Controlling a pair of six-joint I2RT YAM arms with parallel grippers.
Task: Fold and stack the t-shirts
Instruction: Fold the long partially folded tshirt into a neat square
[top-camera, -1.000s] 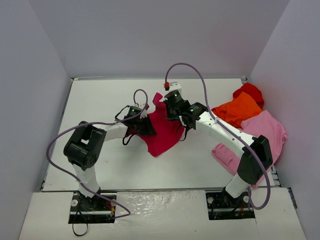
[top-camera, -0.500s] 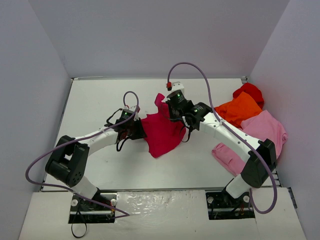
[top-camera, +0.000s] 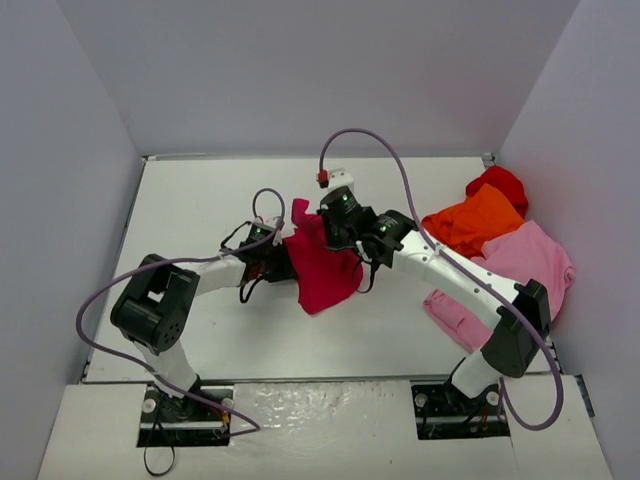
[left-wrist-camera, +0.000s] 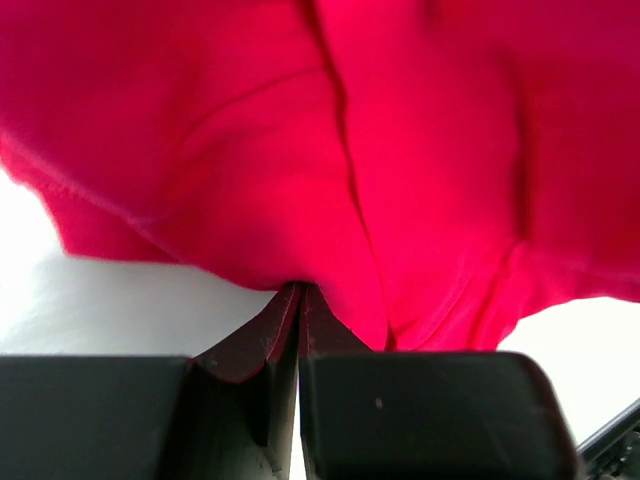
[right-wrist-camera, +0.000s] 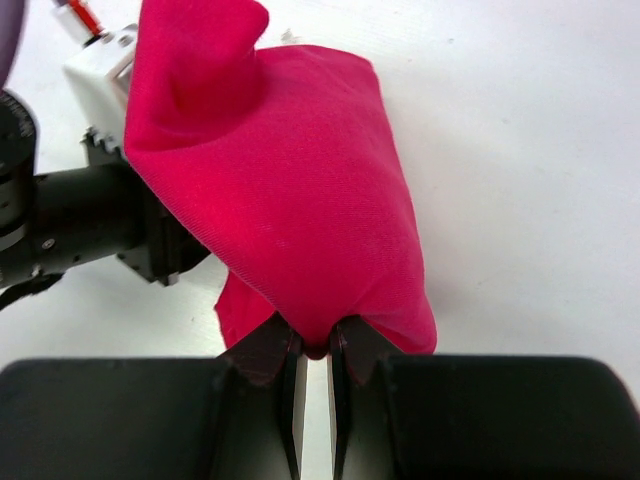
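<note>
since half a second ago the two grippers have drawn closer together over the middle of the table (top-camera: 200, 205). the left gripper (top-camera: 284, 262) has shifted to the right and the right gripper (top-camera: 338, 232) has slid a little to the left, so the crimson shirt (top-camera: 322, 275) between them now looks narrower and more bunched. the left gripper is clenched on the shirt's left edge: in the left wrist view its fingers (left-wrist-camera: 250, 350) meet with almost no gap, and the cloth rises straight out of their tips, filling the view with folds. the right gripper grasps the far right part of the same shirt: in the right wrist view a rounded hump of cloth comes up out of the narrow slit between its jaws and drapes away toward the left arm's wrist, which shows just behind it. from above, the shirt spans from one gripper to the other, with a small peak of fabric standing up beside the right gripper and the lower part tapering to a point toward the near edge of the table. the red shirt (top-camera: 500, 183), the orange shirt (top-camera: 480, 220) and the light pink shirt (top-camera: 535, 262) lie heaped at the right side of the table, well apart from both grippers. the red one is farthest back, and the pink one is nearest, with the right arm crossing over it.
</note>
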